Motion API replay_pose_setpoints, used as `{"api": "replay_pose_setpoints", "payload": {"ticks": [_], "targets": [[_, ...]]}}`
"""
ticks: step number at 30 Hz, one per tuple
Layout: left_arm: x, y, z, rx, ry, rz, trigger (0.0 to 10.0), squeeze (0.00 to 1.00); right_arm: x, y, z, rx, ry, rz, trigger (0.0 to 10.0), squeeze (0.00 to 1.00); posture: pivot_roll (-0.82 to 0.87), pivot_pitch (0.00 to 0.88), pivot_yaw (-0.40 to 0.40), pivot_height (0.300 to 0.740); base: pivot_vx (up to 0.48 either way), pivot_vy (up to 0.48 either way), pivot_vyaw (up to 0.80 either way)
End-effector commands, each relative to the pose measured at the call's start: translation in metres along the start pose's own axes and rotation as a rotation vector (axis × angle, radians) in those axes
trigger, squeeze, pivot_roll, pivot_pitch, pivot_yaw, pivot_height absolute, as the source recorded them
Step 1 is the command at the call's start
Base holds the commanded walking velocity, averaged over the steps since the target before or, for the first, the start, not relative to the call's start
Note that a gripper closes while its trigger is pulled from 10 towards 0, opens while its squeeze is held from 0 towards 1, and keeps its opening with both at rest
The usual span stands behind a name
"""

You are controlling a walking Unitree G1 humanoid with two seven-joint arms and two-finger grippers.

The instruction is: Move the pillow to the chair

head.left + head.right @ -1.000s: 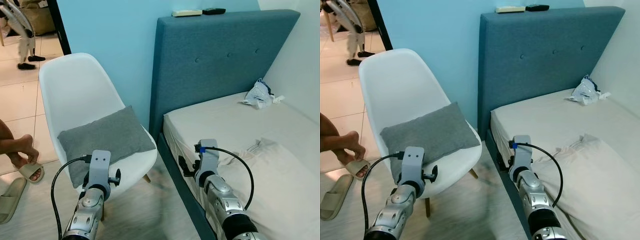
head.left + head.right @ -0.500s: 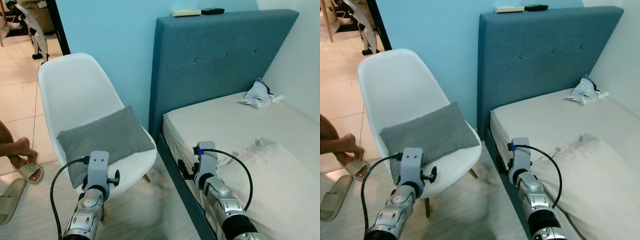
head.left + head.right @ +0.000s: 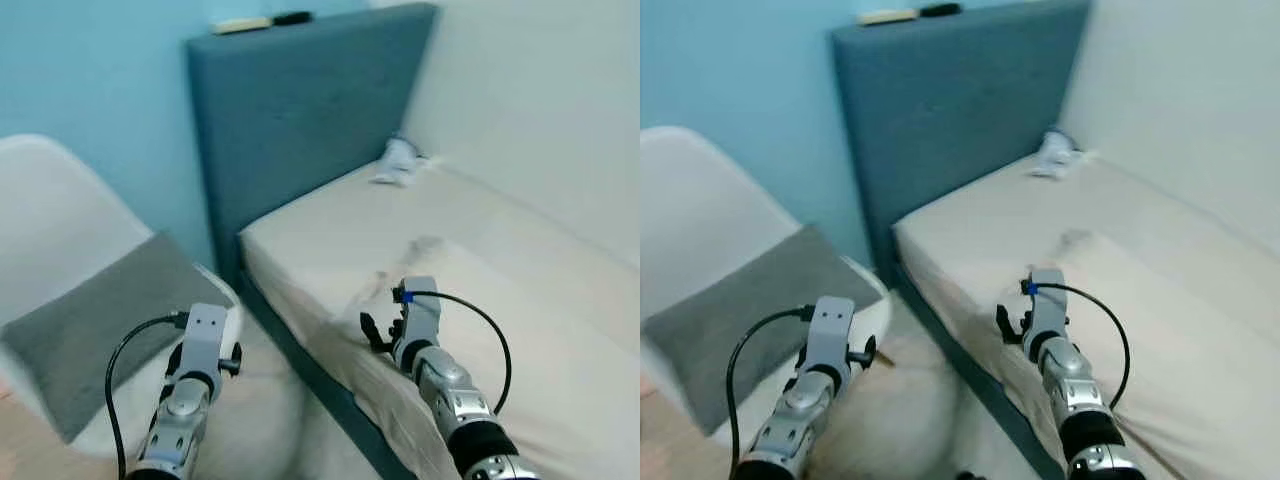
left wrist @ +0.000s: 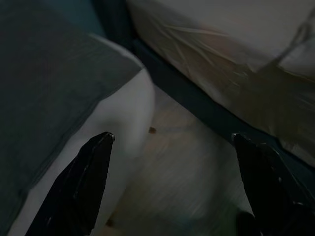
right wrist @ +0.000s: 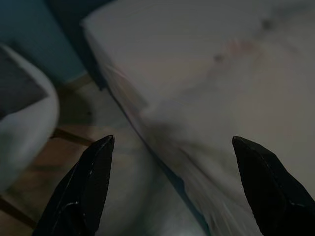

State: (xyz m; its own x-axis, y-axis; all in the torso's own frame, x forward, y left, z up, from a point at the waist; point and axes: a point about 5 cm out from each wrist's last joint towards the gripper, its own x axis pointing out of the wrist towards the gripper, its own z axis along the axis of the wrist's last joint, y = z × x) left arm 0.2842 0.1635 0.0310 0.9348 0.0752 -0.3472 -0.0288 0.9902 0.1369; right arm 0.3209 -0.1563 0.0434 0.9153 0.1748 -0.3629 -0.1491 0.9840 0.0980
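Note:
A grey pillow [image 3: 90,320] lies on the seat of a white chair [image 3: 40,200] at the far left, next to the bed. Both arms are held low in front of me. My left gripper [image 4: 172,137] is open and hangs over the chair's front edge [image 4: 128,113], with the pillow [image 4: 44,73] beside it and nothing between its fingers. My right gripper [image 5: 172,140] is open too. It hovers over the near edge of the bed's mattress [image 5: 221,73] and holds nothing.
A bed with a beige sheet [image 3: 480,250] and a teal headboard [image 3: 300,100] takes up the middle and right. A white plastic bag [image 3: 397,160] lies near the headboard and remotes [image 3: 245,22] rest on top of it. A narrow strip of floor [image 4: 182,177] separates chair and bed.
The whole view has swung to the right and blurred, so chair and pillow now sit at the left edge. A person's foot has left the picture. The pillow stays on the chair.

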Motion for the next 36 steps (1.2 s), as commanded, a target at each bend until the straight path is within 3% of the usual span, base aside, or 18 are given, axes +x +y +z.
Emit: {"api": "replay_pose_setpoints", "payload": {"ticks": [1, 7, 36], "targets": [[-0.0006, -0.001, -0.0025, 0.005, 0.0, -0.008, 10.0, 0.0, -0.0009, -0.0014, -0.0068, 0.01, 0.035, -0.005, 10.0, 0.0, -0.02, 0.103, -0.055, 0.74, 0.0, 0.0, -0.8], [-0.0017, -0.0069, -0.0044, 0.011, 0.004, -0.03, 10.0, 0.0, -0.0019, -0.0044, -0.0103, 0.028, 0.061, -0.013, 10.0, 0.0, -0.03, 0.099, -0.061, 0.74, 0.0, 0.0, -0.8], [-0.0003, -0.0079, -0.0039, -0.026, 0.003, -0.065, 10.0, 0.0, -0.0002, -0.0036, -0.0063, 0.032, 0.049, -0.009, 10.0, 0.0, -0.03, 0.114, -0.066, 0.74, 0.0, 0.0, -0.8]]}}
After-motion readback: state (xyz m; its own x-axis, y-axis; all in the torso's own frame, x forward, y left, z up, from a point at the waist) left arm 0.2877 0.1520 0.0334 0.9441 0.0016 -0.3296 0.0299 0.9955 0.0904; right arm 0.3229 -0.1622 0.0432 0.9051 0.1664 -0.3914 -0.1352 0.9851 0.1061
